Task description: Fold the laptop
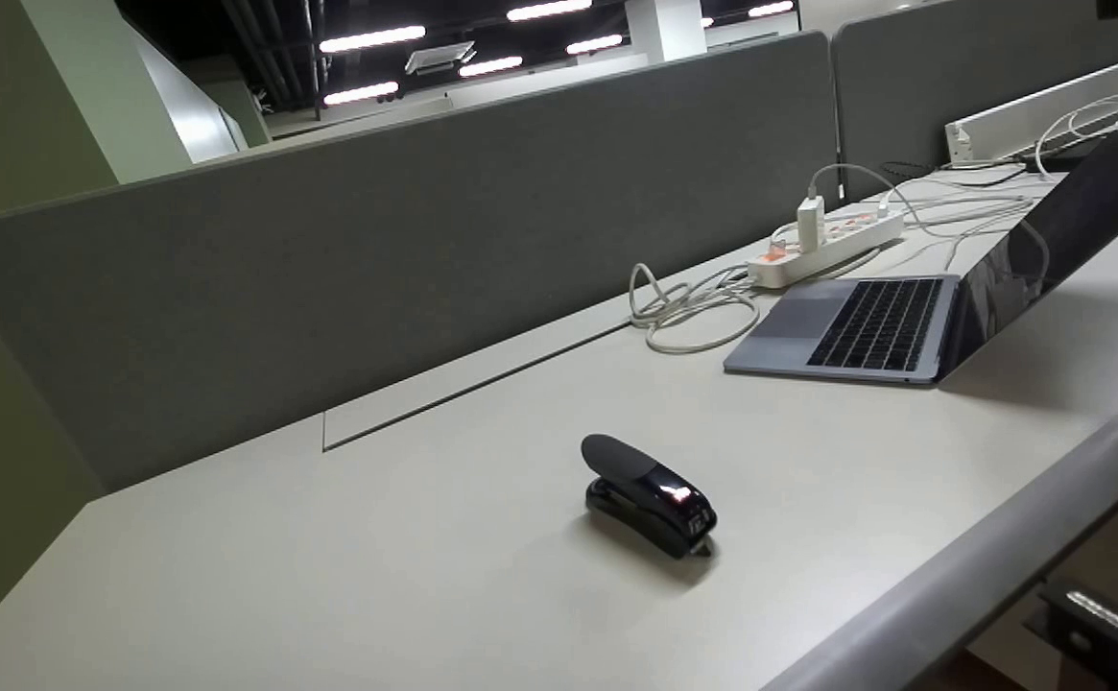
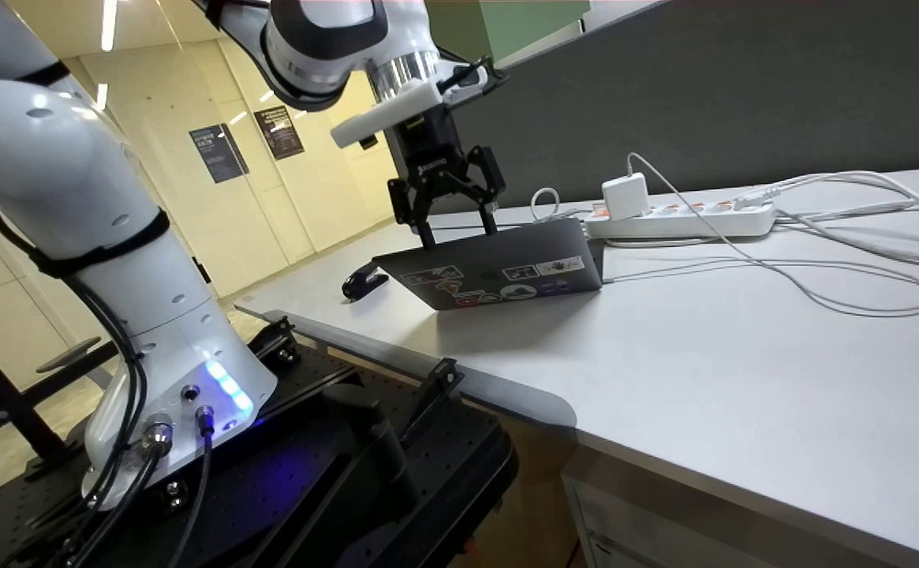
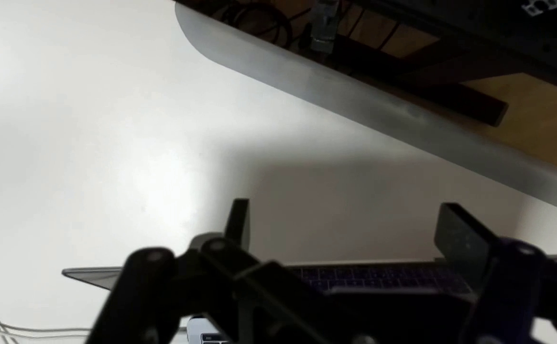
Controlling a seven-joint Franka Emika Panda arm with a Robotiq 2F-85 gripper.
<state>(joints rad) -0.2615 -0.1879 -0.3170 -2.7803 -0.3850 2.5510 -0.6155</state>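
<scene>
The laptop stands open on the white desk. In an exterior view its keyboard [image 1: 885, 321] faces up and its dark screen leans back. In an exterior view the stickered outside of its lid [image 2: 498, 268] shows, tilted, and hides the keyboard. My gripper [image 2: 460, 229] is open and empty, pointing down at the lid's top edge with its fingers spread along it. I cannot tell whether the tips touch the lid. In the wrist view the spread fingers [image 3: 345, 210] lie across the lid's top edge; the screen [image 3: 388, 277] below it shows dark keys, apparently reflected.
A black stapler-like object [image 1: 650, 494] lies on the desk on the keyboard side. A white power strip [image 2: 684, 222] with a charger and looped cables [image 1: 688, 312] lies beside the laptop. A grey divider [image 1: 482, 230] runs along the desk's back; the rounded front edge [image 3: 354, 102] faces the robot.
</scene>
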